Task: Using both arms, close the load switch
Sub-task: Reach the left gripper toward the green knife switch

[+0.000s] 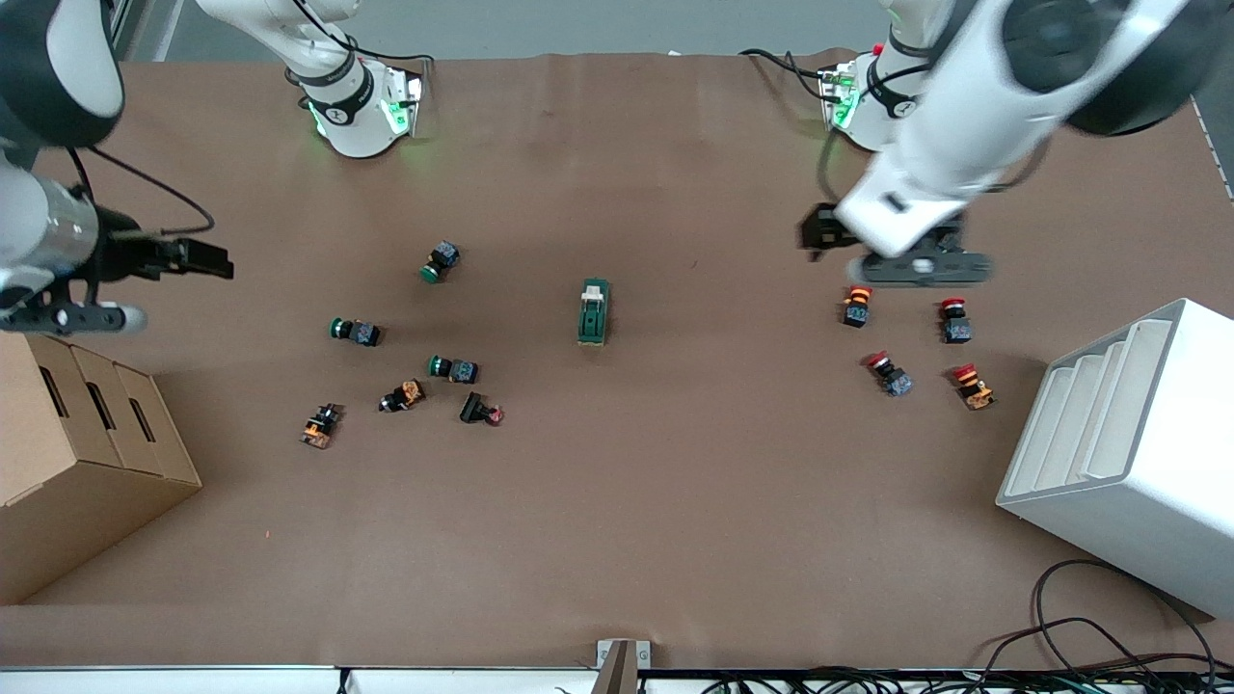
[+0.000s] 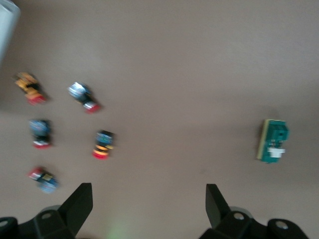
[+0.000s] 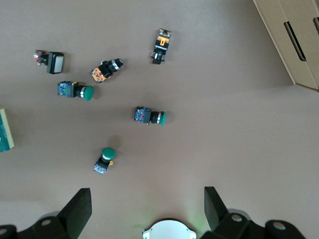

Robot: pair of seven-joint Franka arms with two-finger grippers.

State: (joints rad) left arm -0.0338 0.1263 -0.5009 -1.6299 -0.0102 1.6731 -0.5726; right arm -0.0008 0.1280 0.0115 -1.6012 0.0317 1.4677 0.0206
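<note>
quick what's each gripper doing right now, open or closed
Left gripper: open, empty, over the table by the red buttons.
Right gripper: open, empty, above the green buttons.

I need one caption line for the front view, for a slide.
Load switch lies mid-table among scattered push-buttons; both open claws, left and right, hover apart.

Your front view is evenly and softly lit from overhead, with only faint shadows beside the white rack [image 1: 1128, 453] at 4 o'clock and the cardboard box [image 1: 87, 463] at 8 o'clock, and green glows at both arm bases around 11 and 1 o'clock. You get motion blur on the left arm [image 1: 964, 125] at 2 o'clock, and the left wrist view is smeared throughout, so the load switch [image 2: 273, 141] at 3 o'clock and the red push-buttons [image 2: 65, 129] at 9 o'clock look soft. Your right wrist view is sharp and evenly lit, the green push-buttons [image 3: 107, 119] casting small shadows on the desk [image 3: 224, 139].
</note>
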